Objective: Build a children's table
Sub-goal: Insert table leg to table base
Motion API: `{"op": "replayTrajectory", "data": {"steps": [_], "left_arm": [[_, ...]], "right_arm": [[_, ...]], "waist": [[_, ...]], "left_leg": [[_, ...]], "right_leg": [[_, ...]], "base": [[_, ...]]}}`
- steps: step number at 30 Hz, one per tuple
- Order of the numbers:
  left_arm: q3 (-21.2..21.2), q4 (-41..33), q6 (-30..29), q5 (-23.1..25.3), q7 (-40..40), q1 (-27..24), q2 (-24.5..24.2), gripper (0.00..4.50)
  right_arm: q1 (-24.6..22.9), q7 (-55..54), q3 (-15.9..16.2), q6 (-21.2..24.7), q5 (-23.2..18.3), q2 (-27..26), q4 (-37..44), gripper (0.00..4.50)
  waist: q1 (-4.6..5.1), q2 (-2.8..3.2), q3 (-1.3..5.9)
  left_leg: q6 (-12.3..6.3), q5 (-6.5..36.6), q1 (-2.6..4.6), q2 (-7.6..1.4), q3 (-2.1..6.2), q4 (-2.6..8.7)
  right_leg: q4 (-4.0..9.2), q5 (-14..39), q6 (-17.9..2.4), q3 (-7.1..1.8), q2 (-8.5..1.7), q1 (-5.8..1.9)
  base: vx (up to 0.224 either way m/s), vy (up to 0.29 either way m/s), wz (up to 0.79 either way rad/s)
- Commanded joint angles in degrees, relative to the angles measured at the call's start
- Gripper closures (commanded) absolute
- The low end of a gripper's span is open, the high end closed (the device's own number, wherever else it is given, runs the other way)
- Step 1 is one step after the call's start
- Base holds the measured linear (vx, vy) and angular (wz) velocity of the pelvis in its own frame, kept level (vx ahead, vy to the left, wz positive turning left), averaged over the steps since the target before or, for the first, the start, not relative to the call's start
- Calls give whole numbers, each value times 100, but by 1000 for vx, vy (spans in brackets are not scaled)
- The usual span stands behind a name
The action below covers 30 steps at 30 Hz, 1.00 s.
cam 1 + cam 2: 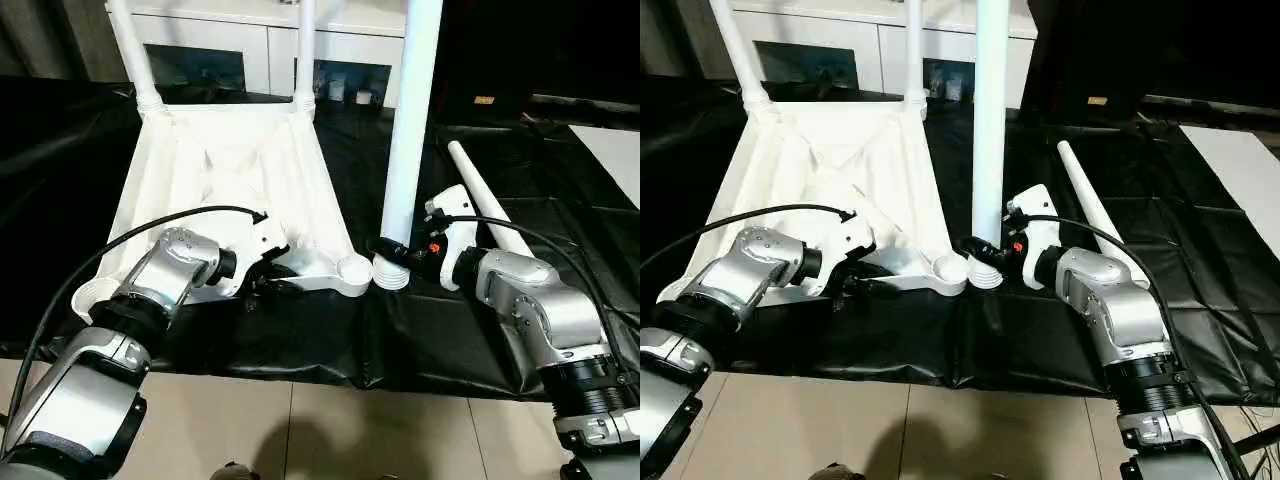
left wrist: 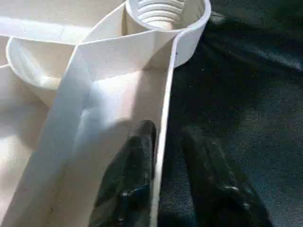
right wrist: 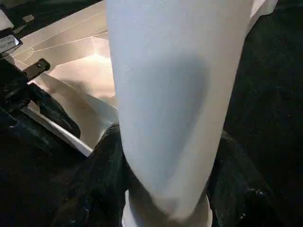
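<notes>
The white tabletop lies upside down on black cloth, ribs up. Two legs stand in its far corner sockets. My left gripper is closing on the tabletop's near rim wall, one finger inside and one outside. The near right socket has nothing in it. My right gripper is shut on a third leg, held upright. Its threaded end rests on the cloth just right of that socket. A fourth leg lies loose on the cloth at right.
A white cabinet with glass doors stands behind the table. A flat white board lies at the far right. The black cloth ends near me at a tiled floor. Black cables run along both forearms.
</notes>
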<state>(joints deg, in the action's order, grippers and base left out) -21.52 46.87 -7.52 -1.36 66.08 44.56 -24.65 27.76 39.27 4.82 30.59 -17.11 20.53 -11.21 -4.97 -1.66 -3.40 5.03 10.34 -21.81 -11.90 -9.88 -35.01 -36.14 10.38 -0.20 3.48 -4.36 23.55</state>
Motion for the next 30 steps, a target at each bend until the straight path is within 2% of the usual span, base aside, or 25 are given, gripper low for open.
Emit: {"op": "replayTrajectory", "data": {"steps": [1,7,8,11,15,17,18,21,22,23,26,30], "left_arm": [[47,-59,-7,46,87,-44,-26,358],[54,-123,25,70,107,-148,1,399],[74,-212,26,38,120,-219,29,406],[58,-589,-126,-46,183,-454,47,430],[24,-1137,-288,-89,108,-757,76,448],[-17,-1864,-515,-189,-3,-1112,128,450],[-30,-2198,-662,-226,-106,-1261,164,450],[-8,-2422,-722,-187,-196,-1383,196,450],[-3,-2421,-721,-185,-201,-1390,200,450],[17,-2417,-717,-178,-218,-1414,214,450],[49,-2409,-702,-79,-285,-1452,191,450],[128,-2564,-836,-37,-369,-1481,147,450]], "right_arm": [[104,50,-12,-33,11,15,111,262],[123,63,-25,-10,-12,-9,132,262],[147,74,-99,71,-119,-42,162,262],[165,136,-219,246,-330,-69,256,262],[139,241,-283,466,-538,-77,378,262],[41,375,-187,643,-615,-29,557,262],[-30,439,-84,732,-606,-6,599,262],[-83,459,27,799,-544,24,588,262],[-86,458,45,797,-521,32,574,262],[-97,454,109,792,-442,61,524,262],[-81,449,166,829,-370,104,402,262],[-25,440,179,899,-328,159,274,262]], "waist": [[-3,62,432],[0,66,436],[1,50,437],[2,78,439],[-2,86,442],[0,82,428],[5,53,418],[-6,56,376],[-2,52,357],[-11,23,354],[0,26,366],[8,32,377]], "left_leg": [[127,1028,116,-112,10,447],[101,978,112,-110,5,444],[95,992,118,-114,3,443],[69,988,125,-136,9,447],[48,928,121,-143,6,452],[67,1046,122,-159,13,465],[64,1084,131,-154,-3,469],[108,1324,157,-131,-14,484],[143,1462,166,-121,-10,499],[161,1523,176,-118,-2,500],[188,1440,160,-116,9,511],[166,1347,152,-120,10,507]], "right_leg": [[384,601,-1349,-252,-349,-344],[371,467,-1393,-252,-348,-349],[373,492,-1394,-253,-352,-349],[360,418,-1436,-256,-358,-343],[338,256,-1464,-254,-350,-349],[349,407,-1441,-257,-359,-358],[368,554,-1402,-260,-352,-345],[455,1198,-1259,-271,-352,-309],[497,1567,-1144,-272,-348,-300],[527,1875,-1025,-272,-360,-294],[536,1936,-893,-274,-351,-293],[512,1732,-933,-273,-344,-290]], "base": [[0,0,0],[0,0,0],[0,0,0],[0,0,0],[0,0,0],[0,0,0],[0,0,0],[0,0,0],[0,0,0],[0,0,0],[0,0,0],[0,0,0]]}}
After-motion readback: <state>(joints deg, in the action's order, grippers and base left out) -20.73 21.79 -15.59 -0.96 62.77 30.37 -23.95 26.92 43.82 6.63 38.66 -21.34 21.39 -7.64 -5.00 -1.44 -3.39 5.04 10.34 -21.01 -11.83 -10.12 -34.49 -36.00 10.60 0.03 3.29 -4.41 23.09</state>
